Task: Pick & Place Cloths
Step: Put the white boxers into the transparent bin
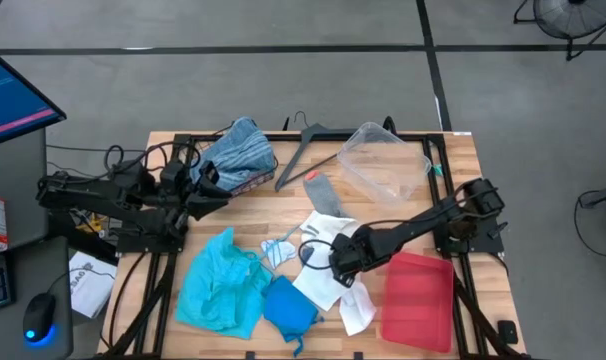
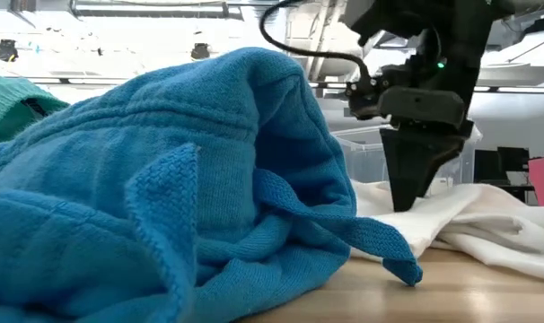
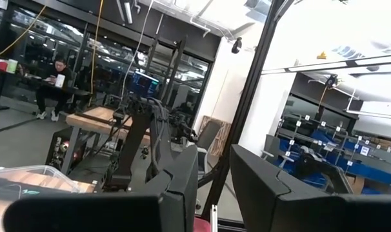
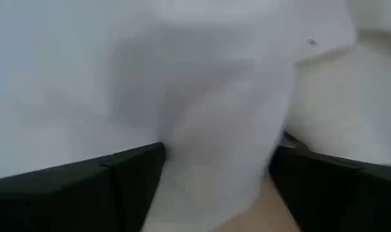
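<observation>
A white cloth (image 1: 328, 285) lies on the table's near middle, with a bright blue cloth (image 1: 288, 305) and a turquoise cloth (image 1: 218, 280) to its left. A grey cloth (image 1: 323, 195) lies farther back. At the far left sits a blue-white striped cloth (image 1: 241, 152). My right gripper (image 1: 341, 268) points steeply down onto the white cloth (image 4: 215, 96), open, one finger on each side of a raised fold. My left gripper (image 1: 211, 195) hangs above the table's left side beside the striped cloth. It points slightly upward into the room, and its fingers (image 3: 182, 187) stand a little apart with nothing between them. My right gripper comes at the white cloth from above. Its open fingers (image 4: 86, 187) stand astride a raised fold (image 4: 215, 148) of it, and in the low view the fingertips (image 2: 405, 202) reach into the cloth's surface. The cloth lies slack on the table.
A grey hanger (image 1: 305, 145) and a clear plastic bin (image 1: 383, 160) stand at the back. A flat red tray (image 1: 418, 300) lies at the near right, close to my right arm. In the low view the bright blue cloth (image 2: 164, 188) fills the foreground.
</observation>
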